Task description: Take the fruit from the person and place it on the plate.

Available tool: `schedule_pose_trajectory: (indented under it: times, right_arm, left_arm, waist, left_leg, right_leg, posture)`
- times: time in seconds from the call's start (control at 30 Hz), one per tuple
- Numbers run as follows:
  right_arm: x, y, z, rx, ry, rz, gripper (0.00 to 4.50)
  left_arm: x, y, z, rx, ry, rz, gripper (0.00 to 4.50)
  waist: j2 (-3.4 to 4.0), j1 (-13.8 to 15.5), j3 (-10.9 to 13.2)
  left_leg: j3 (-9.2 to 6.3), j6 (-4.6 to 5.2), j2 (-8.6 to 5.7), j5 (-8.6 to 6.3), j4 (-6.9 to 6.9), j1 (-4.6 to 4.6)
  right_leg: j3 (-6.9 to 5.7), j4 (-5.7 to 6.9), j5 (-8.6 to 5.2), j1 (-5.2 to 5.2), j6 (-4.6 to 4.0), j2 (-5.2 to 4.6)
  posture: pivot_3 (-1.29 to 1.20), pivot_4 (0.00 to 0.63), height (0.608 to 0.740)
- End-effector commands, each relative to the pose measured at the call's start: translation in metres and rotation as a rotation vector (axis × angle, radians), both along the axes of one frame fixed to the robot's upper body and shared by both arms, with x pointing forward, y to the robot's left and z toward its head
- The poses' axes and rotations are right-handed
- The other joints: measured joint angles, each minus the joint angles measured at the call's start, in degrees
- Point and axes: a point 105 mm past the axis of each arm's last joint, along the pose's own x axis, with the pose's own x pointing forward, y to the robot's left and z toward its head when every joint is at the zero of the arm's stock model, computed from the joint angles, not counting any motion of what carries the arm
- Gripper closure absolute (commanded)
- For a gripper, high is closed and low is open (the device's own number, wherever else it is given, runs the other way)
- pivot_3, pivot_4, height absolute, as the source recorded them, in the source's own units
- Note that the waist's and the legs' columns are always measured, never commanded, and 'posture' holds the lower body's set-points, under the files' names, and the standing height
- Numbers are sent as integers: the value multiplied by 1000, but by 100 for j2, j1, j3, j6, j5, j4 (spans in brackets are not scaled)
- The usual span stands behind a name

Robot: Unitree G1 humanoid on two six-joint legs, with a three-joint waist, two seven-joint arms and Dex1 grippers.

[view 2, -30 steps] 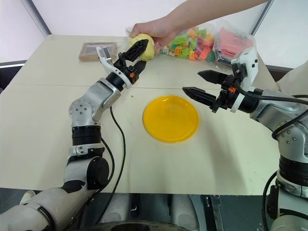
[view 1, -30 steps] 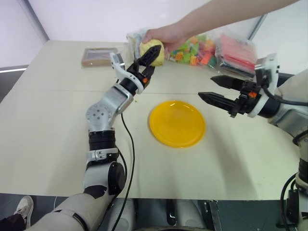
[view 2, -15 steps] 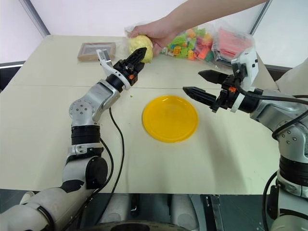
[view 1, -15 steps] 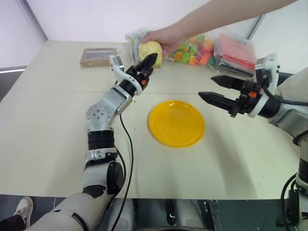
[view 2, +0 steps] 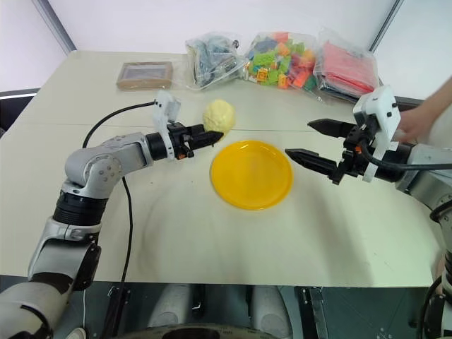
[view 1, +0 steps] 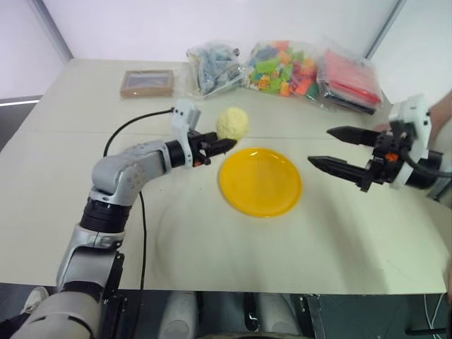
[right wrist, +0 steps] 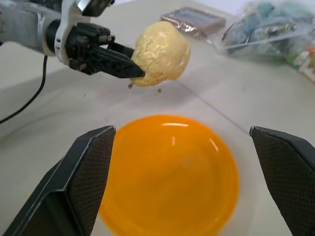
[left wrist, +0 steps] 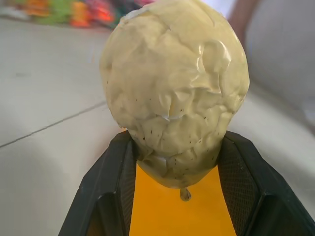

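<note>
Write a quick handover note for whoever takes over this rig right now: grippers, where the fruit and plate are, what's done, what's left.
Left gripper: shut on the fruit, pinching its lower end, held above the table just beside the plate's far-left rim.
Right gripper: open, empty, hovering at the plate's right side.
Plate: on the table, nothing on it.
Person's hand: at the right edge, away from the fruit.
Done: fruit taken from the person.
Left: carry it over the plate, set it down, release.

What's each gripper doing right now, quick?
Left gripper: shut on the fruit, held above the table beside the plate.
Right gripper: open, holding nothing.
</note>
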Motion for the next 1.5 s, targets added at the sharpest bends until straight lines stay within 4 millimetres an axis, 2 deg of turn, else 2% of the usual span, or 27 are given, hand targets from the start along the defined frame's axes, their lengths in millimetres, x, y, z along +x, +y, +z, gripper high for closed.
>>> schedule_pose_trajectory:
  times: [0.03,0.17,0.43,0.6,0.73,0.77,0.8,0.87,0.93,1.03,1.13,1.27,1.37,1.5]
  right_arm:
    - [-7,0,10,-14,-69,-21,0]
    - [-9,0,6,9,-76,-58,0]
    - [-21,-1,-3,4,-66,-109,0]
    - [-28,-2,-9,-3,-48,-128,0]
    - [-36,-4,-26,-56,1,-147,0]
    - [-36,-5,-28,-63,5,-153,0]
    - [-36,-6,-30,-66,6,-158,0]
    - [-36,-6,-31,-64,4,-163,0]
    - [-35,-7,-31,-62,1,-163,0]
    - [-34,-6,-34,-63,8,-155,0]
    - [-32,-8,-36,-66,14,-152,0]
    - [-26,-8,-39,-57,26,-135,0]
    - [-23,-8,-44,-68,44,-118,0]
    - [-16,-12,-49,-97,58,-101,0]
  left_arm:
    - [-10,-19,10,41,-93,-144,2649]
    - [-10,-36,-7,101,-71,-247,2649]
    - [7,-57,-38,177,-19,-321,2649]
    - [15,-60,-47,211,-22,-327,2649]
    - [12,-59,-55,249,-33,-383,2649]
    - [10,-58,-57,255,-36,-396,1600]
    - [10,-57,-57,256,-36,-401,1257]
    - [11,-55,-58,254,-35,-392,152]
    - [12,-53,-57,248,-29,-382,61]
    - [11,-47,-51,220,-33,-381,61]
    - [6,-38,-30,162,-67,-368,61]
    - [1,-12,-2,137,-152,-263,61]
    - [-1,9,8,136,-183,-161,61]
    - [-10,46,18,190,-228,-22,61]
  waist:
    - [0,2,0]
    - [0,-3,0]
    - [0,-3,0]
    - [-1,-2,0]
    - [-1,-5,0]
    - [-1,-7,0]
    - [0,-10,0]
    - [0,-6,0]
    - [0,-6,0]
    - [0,-10,0]
    - [0,-27,0]
    - [0,-28,0]
    - [2,-20,-1]
    - [3,-24,-2]
  left_leg:
    - [-1,0,0,0,0,0]
    - [-2,1,0,0,0,0]
    - [-5,3,1,-2,0,-2]
    - [-5,5,1,-3,1,-3]
    - [-7,9,2,-5,0,-3]
    - [-6,9,2,-5,0,-3]
    - [-6,9,2,-5,0,-3]
    - [-6,9,2,-5,1,-3]
    - [-6,9,2,-5,1,-3]
    - [-6,9,2,-5,1,-3]
    - [-7,9,4,-5,1,-2]
    - [-10,9,7,-5,1,-2]
    - [-10,9,7,-5,2,2]
    - [-9,9,7,-5,2,2]
  right_leg:
    - [0,0,0,0,0,0]
    - [0,0,0,0,0,2]
    - [0,-1,0,-1,1,5]
    - [0,-3,0,-1,1,5]
    - [0,-4,0,-1,1,6]
    - [0,-4,0,-2,1,6]
    - [0,-4,0,-2,1,6]
    - [0,-3,0,-1,1,5]
    - [0,-3,0,-1,1,6]
    - [0,-3,0,-1,1,6]
    - [0,-3,0,-1,1,7]
    - [1,0,0,-1,2,8]
    - [2,0,0,3,2,7]
    - [2,1,0,2,3,7]
  posture:
    - [0,150,731]
    - [0,150,731]
    - [0,150,731]
    - [0,150,731]
    - [0,150,731]
    - [0,150,731]
    - [0,150,731]
    - [0,150,731]
    - [0,150,731]
    - [0,150,731]
    - [0,150,731]
    - [0,150,731]
    - [0,150,731]
    - [0,150,731]
